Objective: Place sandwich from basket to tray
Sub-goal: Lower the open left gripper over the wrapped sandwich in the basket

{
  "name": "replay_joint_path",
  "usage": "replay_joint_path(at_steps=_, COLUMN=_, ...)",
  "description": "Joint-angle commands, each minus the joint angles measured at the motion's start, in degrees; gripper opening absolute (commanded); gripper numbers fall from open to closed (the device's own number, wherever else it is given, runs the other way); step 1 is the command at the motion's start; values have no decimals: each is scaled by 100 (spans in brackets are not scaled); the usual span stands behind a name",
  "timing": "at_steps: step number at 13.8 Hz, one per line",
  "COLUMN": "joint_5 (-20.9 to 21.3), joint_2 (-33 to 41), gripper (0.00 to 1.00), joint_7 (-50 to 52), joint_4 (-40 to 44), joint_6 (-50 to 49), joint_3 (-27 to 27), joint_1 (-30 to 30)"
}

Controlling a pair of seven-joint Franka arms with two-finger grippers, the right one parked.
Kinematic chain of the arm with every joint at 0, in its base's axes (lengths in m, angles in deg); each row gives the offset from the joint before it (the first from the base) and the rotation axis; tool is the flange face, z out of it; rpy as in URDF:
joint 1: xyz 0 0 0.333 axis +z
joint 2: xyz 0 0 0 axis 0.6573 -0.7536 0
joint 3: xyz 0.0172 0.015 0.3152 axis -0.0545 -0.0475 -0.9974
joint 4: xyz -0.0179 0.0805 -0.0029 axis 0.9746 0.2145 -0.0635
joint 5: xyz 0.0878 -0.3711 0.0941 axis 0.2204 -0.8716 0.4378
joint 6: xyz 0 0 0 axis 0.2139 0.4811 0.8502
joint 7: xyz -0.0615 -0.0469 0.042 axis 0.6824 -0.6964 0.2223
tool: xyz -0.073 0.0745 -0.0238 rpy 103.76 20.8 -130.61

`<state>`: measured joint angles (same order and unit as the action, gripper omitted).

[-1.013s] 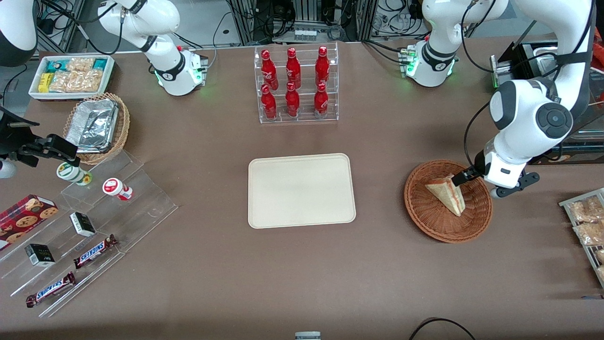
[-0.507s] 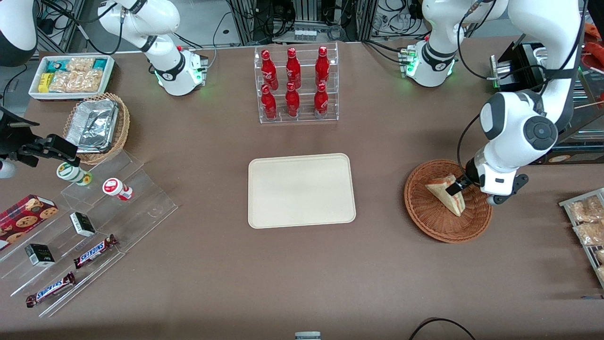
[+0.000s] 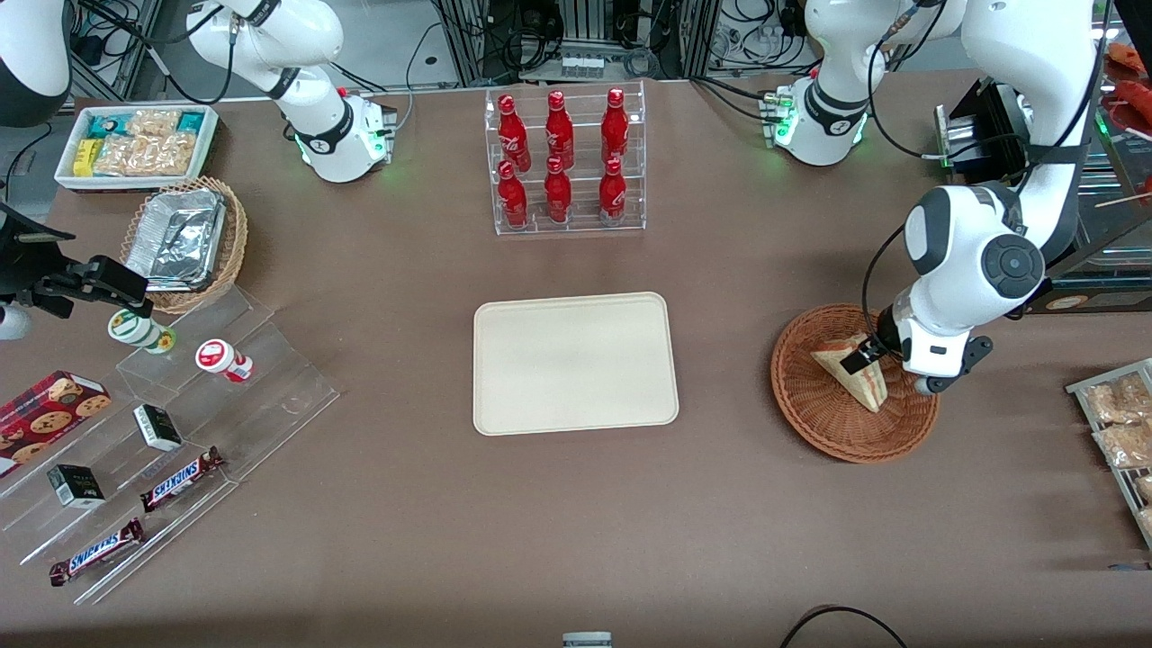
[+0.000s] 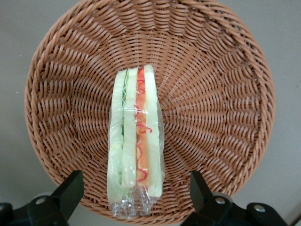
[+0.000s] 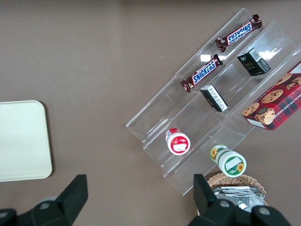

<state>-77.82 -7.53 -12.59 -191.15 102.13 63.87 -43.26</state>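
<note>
The sandwich (image 3: 855, 376), a plastic-wrapped wedge of pale bread with a red and green filling stripe (image 4: 135, 150), lies in the round reddish-brown wicker basket (image 3: 823, 423) toward the working arm's end of the table. My left gripper (image 3: 866, 354) hangs directly over the sandwich and is open. In the left wrist view its two black fingers (image 4: 70, 188) stand apart on either side of the wedge's wrapped end, with the gripper (image 4: 135, 184) centred above it and the basket (image 4: 211, 94) filling the view. The cream-beige tray (image 3: 574, 363) lies bare at the table's middle.
A clear rack of red bottles (image 3: 562, 162) stands farther from the camera than the tray. Toward the parked arm's end are acrylic steps with snack bars and cups (image 3: 180, 405), a tan basket of foil trays (image 3: 184, 238) and a white snack bin (image 3: 135, 144). A wire rack of packets (image 3: 1120, 432) sits beside the basket.
My left arm has come down and shifted slightly toward the tray, bringing the open gripper closer to the sandwich. The sandwich has not moved.
</note>
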Motion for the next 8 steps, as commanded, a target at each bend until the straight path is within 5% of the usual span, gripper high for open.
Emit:
replay_joint_path(at_steps=1, joint_5=-94, joint_2=-167, gripper=100, joint_7=182, joint_4=-16, joint_6=247, joint_3=6, joint_1=-30)
replay_joint_path(at_steps=8, joint_5=-111, joint_2=-458, gripper=100, joint_7=367, joint_4=-24, joint_6=432, joint_3=-3, joint_1=-30)
